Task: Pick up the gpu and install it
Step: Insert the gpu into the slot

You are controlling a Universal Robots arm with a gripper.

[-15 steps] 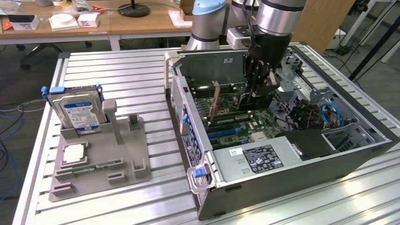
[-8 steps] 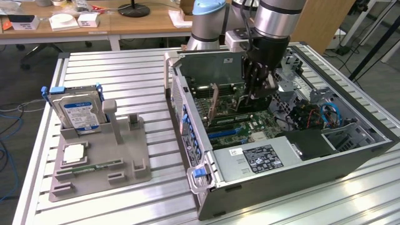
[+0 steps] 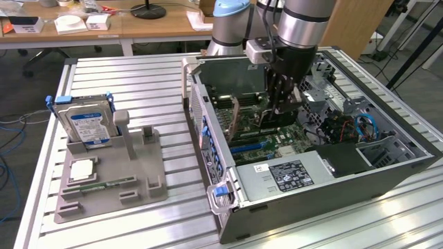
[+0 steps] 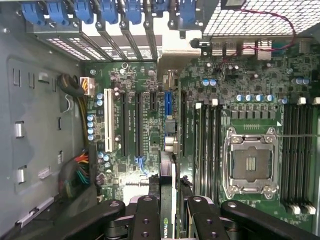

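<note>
The gpu (image 4: 168,200) shows edge-on in the wrist view as a thin dark card with a green logo strip. It is clamped between my two black fingers (image 4: 146,217). My gripper (image 4: 170,210) is shut on it and holds it above the motherboard (image 4: 135,80). The card lines up with the blue expansion slot (image 4: 167,102) between the black slots. Its far end reaches toward the rear bracket openings (image 4: 172,50). In the exterior view my gripper (image 3: 285,106) hangs deep inside the open computer case (image 3: 332,176), over the board.
Black expansion slots (image 4: 123,122), the empty processor socket (image 4: 250,160), memory slots (image 4: 210,145) and a cable bundle (image 4: 80,167) surround the card. On the exterior view's left, a grey holder (image 3: 138,171) carries the hard drive (image 3: 88,124), a processor chip (image 3: 82,169) and a green memory stick (image 3: 104,184).
</note>
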